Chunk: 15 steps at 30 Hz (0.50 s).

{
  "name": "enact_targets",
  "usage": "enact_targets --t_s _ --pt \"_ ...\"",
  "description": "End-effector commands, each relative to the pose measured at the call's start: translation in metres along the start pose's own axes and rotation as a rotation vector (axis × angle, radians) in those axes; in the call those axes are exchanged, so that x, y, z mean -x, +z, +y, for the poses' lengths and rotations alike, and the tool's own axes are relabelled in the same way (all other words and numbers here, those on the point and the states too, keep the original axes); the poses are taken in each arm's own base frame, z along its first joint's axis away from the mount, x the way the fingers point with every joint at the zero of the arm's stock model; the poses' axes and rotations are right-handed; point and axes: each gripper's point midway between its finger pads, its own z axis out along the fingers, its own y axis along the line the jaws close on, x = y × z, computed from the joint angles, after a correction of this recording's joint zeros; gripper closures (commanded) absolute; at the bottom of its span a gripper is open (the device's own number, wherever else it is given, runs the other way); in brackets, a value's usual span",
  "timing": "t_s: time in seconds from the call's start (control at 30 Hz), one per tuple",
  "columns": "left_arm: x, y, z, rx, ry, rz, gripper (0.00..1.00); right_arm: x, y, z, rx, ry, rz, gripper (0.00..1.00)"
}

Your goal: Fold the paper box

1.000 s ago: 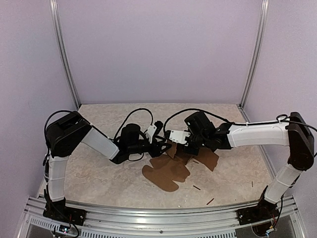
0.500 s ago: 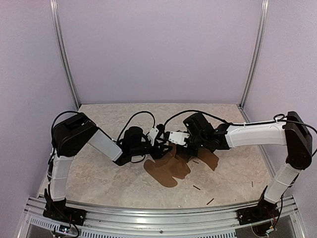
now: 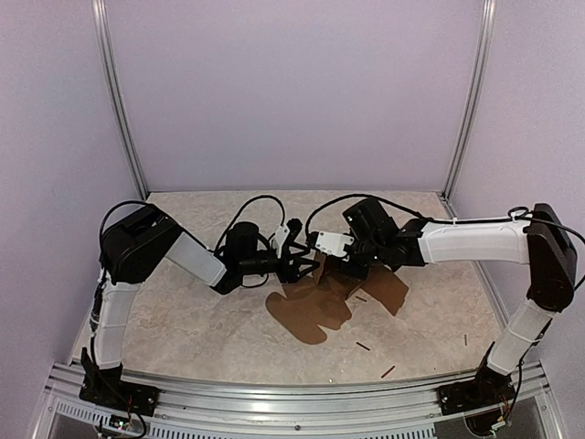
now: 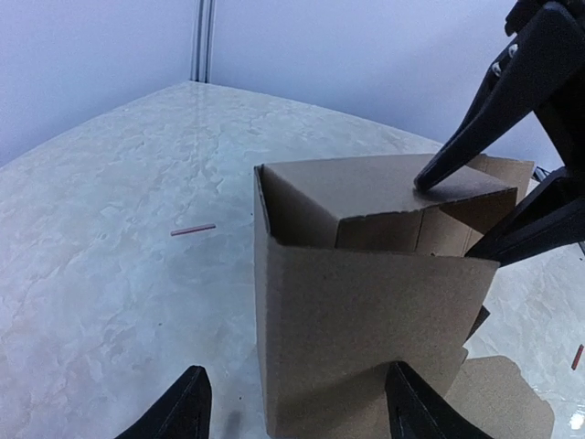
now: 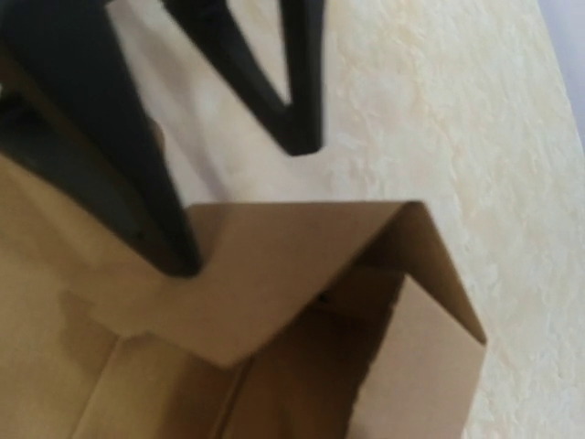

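**Half-raised plain brown cardboard box (image 4: 366, 311) in the middle of the pale marbled desk (image 4: 110, 238), with an arm at either side.**

We see the black two-finger left tool (image 4: 294, 384) spread wide, its right finger in front of the box's upright near wall, and its left finger stands clear of the card. The black right tool (image 4: 452, 219) comes in from the opposite side. Its upper fingertip rests on the flap folded over the top and its lower finger lies at the wall's upper edge. Whether those fingers pinch the card or only press on it we cannot tell. From above, the rest of the sheet lies flat on the desk, on the side nearer the arm bases. A thin reddish stick (image 4: 193, 230) lies on the desk, apart from the box.
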Motion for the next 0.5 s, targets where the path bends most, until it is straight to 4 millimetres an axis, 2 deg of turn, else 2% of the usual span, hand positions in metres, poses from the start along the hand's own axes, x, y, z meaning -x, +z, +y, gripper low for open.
enact_targets --t_s 0.0,0.2,0.47 --pt "0.002 0.010 -0.009 -0.151 0.031 0.001 0.36 -0.006 0.007 0.004 0.053 0.034 0.016 0.65" --pt "-0.008 0.024 -0.011 -0.225 -0.004 0.051 0.36 -0.008 0.010 0.004 0.075 0.051 0.010 0.65" --pt "-0.016 0.029 -0.008 -0.217 -0.027 0.080 0.38 -0.009 0.011 0.005 0.089 0.062 0.002 0.65"
